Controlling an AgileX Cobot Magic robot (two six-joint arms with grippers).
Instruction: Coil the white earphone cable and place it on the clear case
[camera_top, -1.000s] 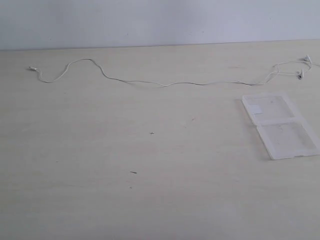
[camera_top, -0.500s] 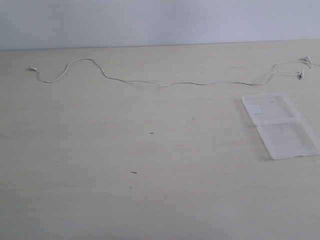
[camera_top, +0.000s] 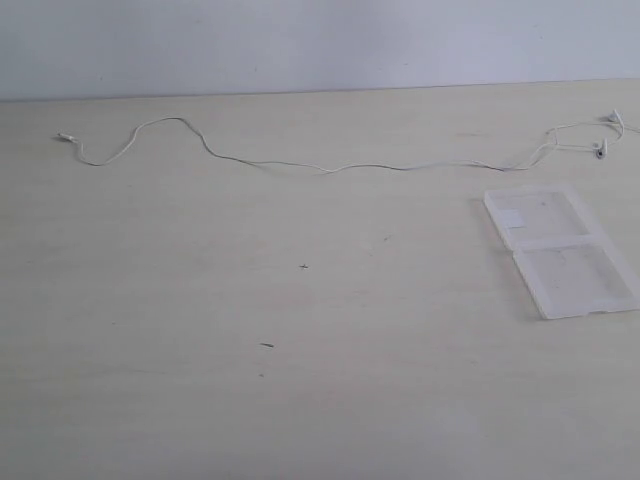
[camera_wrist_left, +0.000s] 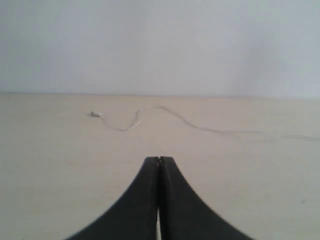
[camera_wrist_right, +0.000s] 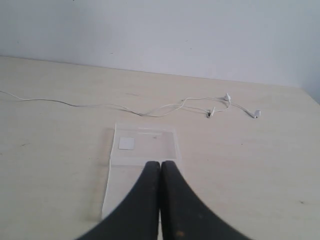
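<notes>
The left end effector (camera_wrist_left: 159, 160) is shut tight, its two black fingers pressed together with nothing between them. It sits above the bare surface (camera_top: 300, 400), and the plug (camera_wrist_left: 95, 114) end of the cable (camera_top: 330, 169) lies well ahead of it. The right end effector (camera_wrist_right: 160, 163) is pressed shut the same way and holds nothing. Its tips point at the case (camera_wrist_right: 145, 145), and its fingers hide part of the half closest to it. It does not touch the case. The case lies open and flat, with both halves side by side. It sits on the right side of the surface in the exterior view. A small white label (camera_wrist_right: 126, 143) is on the half nearer the cable. The cable is not coiled. It lies stretched out in a long wavy line across the far part of the surface, close to the wall (camera_top: 300, 40). Its plug is at the far left. At the far right it splits in two and ends in the earbuds (camera_top: 600, 148). The earbuds lie just beyond the case, near it but not touching. No part of the cable is on the case.
</notes>
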